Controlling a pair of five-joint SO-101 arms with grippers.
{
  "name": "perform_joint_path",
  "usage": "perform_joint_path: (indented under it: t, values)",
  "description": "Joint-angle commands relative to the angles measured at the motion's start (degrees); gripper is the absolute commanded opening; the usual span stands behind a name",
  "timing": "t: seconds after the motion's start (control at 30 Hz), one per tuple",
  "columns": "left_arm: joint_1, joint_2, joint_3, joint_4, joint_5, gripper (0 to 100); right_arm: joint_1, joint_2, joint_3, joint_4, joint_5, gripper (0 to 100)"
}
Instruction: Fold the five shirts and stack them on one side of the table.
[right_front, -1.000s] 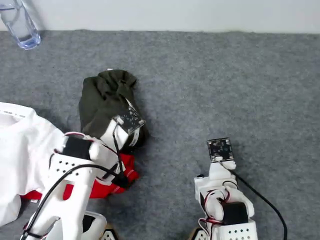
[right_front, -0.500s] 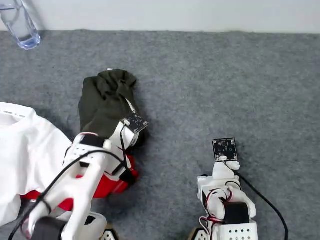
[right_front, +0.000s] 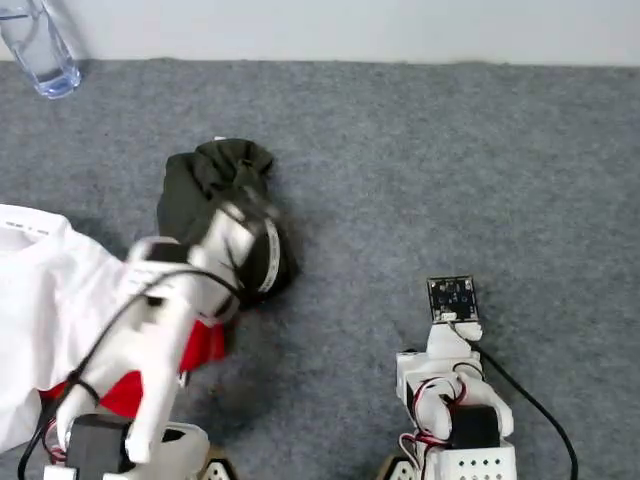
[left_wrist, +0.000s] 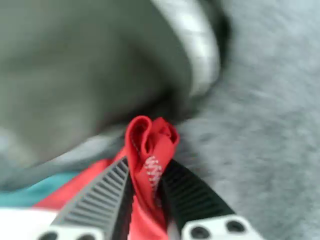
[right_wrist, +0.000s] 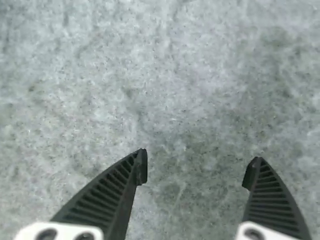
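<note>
Two ribbed fingers of the left tool (left_wrist: 147, 172) are clamped on a bunched fold of the red shirt (left_wrist: 150, 137), with a line of white stitching showing between them. Over the last second this arm has swung away from the near edge of the table (right_front: 450, 150) and now lies across the dark green shirt (right_front: 205, 180). The red cloth has followed it. In the high view its visible patch (right_front: 205, 345) has drawn in under the arm and no longer reaches as far towards the middle of the table. I judge that the red shirt is being pulled free of the heap so that it can be spread out, and no fold has begun.

The white shirt (right_front: 50, 290) lies crumpled just beside the red one and partly over it, at the left side of the table. The dark green shirt is also in a loose lump, so nothing is stacked yet.

The right tool (right_wrist: 195, 172) hangs with its fingers spread wide over bare grey table, holding nothing, and has barely shifted. A water bottle (right_front: 40, 50) stands at the far left corner.
</note>
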Motion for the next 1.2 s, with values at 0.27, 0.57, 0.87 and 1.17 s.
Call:
perform_joint_path:
  t: [0.27, 0.57, 0.87, 1.17]
  values:
    - [-29.4, 0.7, -34.2, 2.7, -0.7, 1, 0.3, -0.3, -1.3, 0.0, -0.2, 31.8]
    - [-42.9, 4.0, -33.7, -16.3, -0.4, 1, 0.4, -0.3, -1.3, 0.0, -0.2, 31.8]
    - [-50.8, 21.2, -34.1, -25.0, -0.4, 12, 0.4, -0.3, -1.7, 0.1, -0.2, 31.8]
    - [-54.6, 16.8, -39.2, -15.2, 4.9, 32, 0.5, -0.2, -3.0, 0.2, -0.1, 31.8]
